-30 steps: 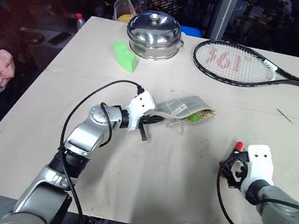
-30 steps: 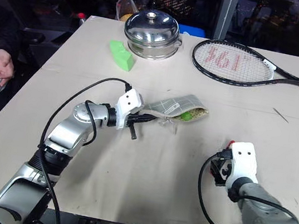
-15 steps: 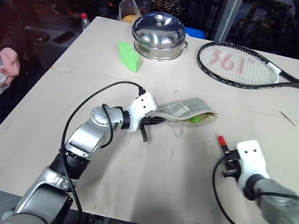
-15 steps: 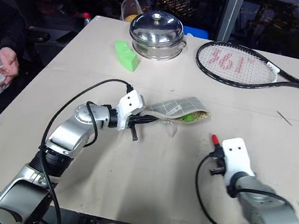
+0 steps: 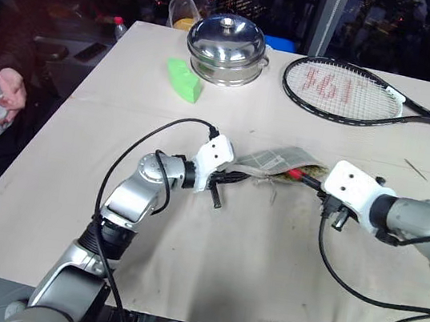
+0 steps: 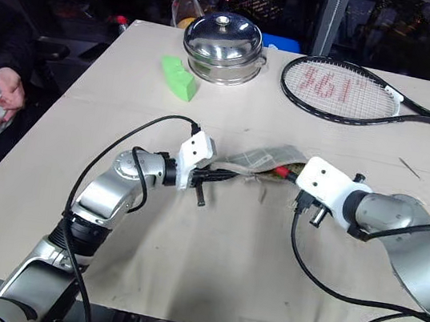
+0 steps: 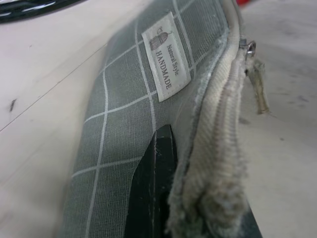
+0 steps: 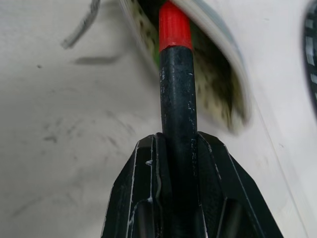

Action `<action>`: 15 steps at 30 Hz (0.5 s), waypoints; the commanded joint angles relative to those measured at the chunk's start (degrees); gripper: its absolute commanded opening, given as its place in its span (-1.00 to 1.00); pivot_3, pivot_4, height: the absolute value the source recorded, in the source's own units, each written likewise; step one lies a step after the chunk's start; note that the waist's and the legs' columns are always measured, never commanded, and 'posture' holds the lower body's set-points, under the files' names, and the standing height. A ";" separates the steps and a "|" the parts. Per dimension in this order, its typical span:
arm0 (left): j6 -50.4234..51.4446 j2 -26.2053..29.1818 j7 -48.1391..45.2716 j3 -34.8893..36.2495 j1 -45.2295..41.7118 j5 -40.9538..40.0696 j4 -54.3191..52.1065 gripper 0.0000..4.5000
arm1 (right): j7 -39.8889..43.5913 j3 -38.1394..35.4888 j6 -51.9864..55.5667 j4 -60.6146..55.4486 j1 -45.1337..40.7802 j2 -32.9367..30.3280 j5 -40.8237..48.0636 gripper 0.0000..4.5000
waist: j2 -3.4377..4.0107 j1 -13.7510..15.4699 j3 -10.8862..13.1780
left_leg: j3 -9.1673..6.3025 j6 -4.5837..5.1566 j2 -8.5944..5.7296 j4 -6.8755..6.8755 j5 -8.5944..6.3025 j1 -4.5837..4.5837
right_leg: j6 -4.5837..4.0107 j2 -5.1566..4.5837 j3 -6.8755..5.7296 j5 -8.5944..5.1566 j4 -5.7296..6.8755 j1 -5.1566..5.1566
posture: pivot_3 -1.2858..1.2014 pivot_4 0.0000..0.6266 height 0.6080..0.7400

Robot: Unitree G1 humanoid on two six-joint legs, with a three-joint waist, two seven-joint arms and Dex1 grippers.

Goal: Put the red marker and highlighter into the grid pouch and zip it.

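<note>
1. Between the right gripper's [image 8: 178, 148] clamped fingers sits the red marker [image 8: 177, 94], red cap foremost at the grid pouch's [image 7: 129, 99] open mouth.
2. The right wrist view catches green inside the pouch, likely the highlighter [image 8: 156, 58].
3. The left gripper [image 5: 224, 180] pinches the pouch's opposite end; its wrist view shows the white label [image 7: 166, 57].

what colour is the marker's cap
Red, on a black barrel; the marker shows best in the right wrist view.
</note>
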 commanded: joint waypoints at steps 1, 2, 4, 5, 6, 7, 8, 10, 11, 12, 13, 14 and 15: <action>-2.61 -0.68 -1.47 -1.30 -0.17 -0.68 -3.75 -1.00 | 2.02 4.11 -3.25 3.13 -4.41 -2.12 -6.12 -0.91 | 0.00 -0.06 0.01 | 0.01 0.01 -0.02 0.02 -0.01 -0.01 | 0.01 -0.04 0.00 0.00 -0.01 0.00 | 0.03 -0.52 1.00; -2.97 -0.71 -1.62 -1.56 -0.23 -0.49 -3.65 -1.00 | 2.68 5.29 -4.07 3.96 -5.44 -2.33 -7.33 -0.91 | 0.00 -0.07 0.01 | 0.03 0.01 -0.04 0.03 -0.01 -0.01 | 0.01 -0.08 0.01 0.01 -0.01 0.00 | 0.03 -0.52 1.00; -3.89 -0.78 -1.78 -2.07 -0.42 0.01 -3.11 -1.00 | 4.11 8.03 -7.28 5.72 -7.67 -1.94 -10.56 -0.91 | 0.00 -0.12 0.01 | 0.00 0.01 -0.04 0.03 0.00 -0.01 | 0.01 -0.09 -0.03 0.00 -0.01 0.00 | 0.03 -0.52 1.00; -4.57 -0.75 -1.92 -2.46 -0.42 0.37 -2.82 -1.00 | 4.89 9.79 -9.79 6.89 -9.12 -1.24 -12.65 -0.91 | 0.01 -0.14 0.01 | 0.00 0.00 -0.01 0.03 0.00 0.01 | 0.00 -0.08 -0.02 0.00 0.00 0.00 | 0.03 -0.52 1.00; -5.05 -0.73 -2.02 -2.72 -0.40 0.63 -2.63 -1.00 | 5.56 10.98 -11.62 7.76 -10.08 -0.69 -14.25 -0.91 | 0.01 -0.17 0.02 | -0.01 -0.01 0.03 0.02 0.00 0.01 | 0.00 -0.08 -0.02 0.00 0.01 -0.01 | 0.03 -0.52 1.00; -5.45 -0.76 -2.11 -2.95 -0.40 0.79 -2.51 -1.00 | 6.32 12.37 -13.98 9.01 -11.36 0.44 -15.86 -0.91 | 0.01 -0.21 0.02 | -0.01 -0.02 0.05 0.02 0.01 0.01 | 0.00 -0.07 -0.03 0.00 0.01 -0.01 | 0.03 -0.52 1.00; -5.46 -1.01 -2.04 -3.12 -0.51 0.75 -2.49 -1.00 | 7.30 14.70 -18.62 11.40 -13.20 2.23 -18.51 -0.91 | 0.01 -0.43 0.02 | 0.00 -0.03 0.09 0.02 0.02 0.01 | 0.00 -0.04 -0.02 0.00 0.02 -0.02 | 0.03 -0.52 1.00; -5.52 -1.49 -1.91 -3.36 -0.79 0.81 -2.28 -1.00 | 9.33 17.39 -25.07 15.61 -15.11 5.11 -21.85 -0.91 | 0.02 -0.52 0.03 | 0.08 -0.09 0.15 0.01 0.05 0.06 | 0.00 0.09 0.00 0.00 0.05 -0.03 | 0.03 -0.52 1.00; -5.42 -1.70 -1.86 -3.36 -0.95 0.78 -2.21 -1.00 | 10.20 18.07 -27.37 17.74 -15.46 6.18 -23.15 -0.91 | 0.02 -0.47 0.03 | 0.11 -0.10 0.15 0.01 0.06 0.10 | 0.00 0.16 0.00 0.00 0.07 -0.03 | 0.03 -0.52 1.00; -5.00 -1.99 -1.69 -3.14 -1.11 0.55 -2.16 -1.00 | 10.67 17.81 -28.71 19.88 -15.48 7.49 -23.57 -0.91 | 0.02 -0.33 0.03 | 0.11 -0.10 0.15 0.01 0.06 0.10 | 0.00 0.19 -0.01 0.00 0.08 -0.03 | 0.03 -0.52 1.00; -4.42 -2.24 -1.47 -2.83 -1.20 0.28 -2.15 -1.00 | 11.23 17.30 -29.86 21.51 -15.18 8.30 -23.91 -0.68 | 0.02 -0.14 0.03 | 0.13 -0.10 0.15 0.01 0.06 0.10 | 0.00 0.20 -0.04 0.00 0.08 -0.03 | 0.03 -0.52 1.00; -3.82 -2.40 -1.28 -2.49 -1.28 0.05 -2.15 -1.00 | 12.08 16.74 -31.86 22.68 -14.70 8.23 -24.59 -0.44 | 0.02 -0.01 0.03 | 0.14 -0.10 0.14 0.02 0.06 0.09 | 0.00 0.19 -0.06 0.00 0.08 -0.02 | 0.03 -0.52 1.00; -3.20 -2.48 -1.06 -2.11 -1.29 -0.15 -2.17 -1.00 | 12.08 15.10 -32.40 23.21 -13.96 8.30 -24.64 -0.32 | 0.02 0.11 0.03 | 0.16 -0.10 0.13 0.02 0.06 0.07 | 0.01 0.17 -0.08 0.01 0.07 -0.02 | 0.03 -0.52 1.00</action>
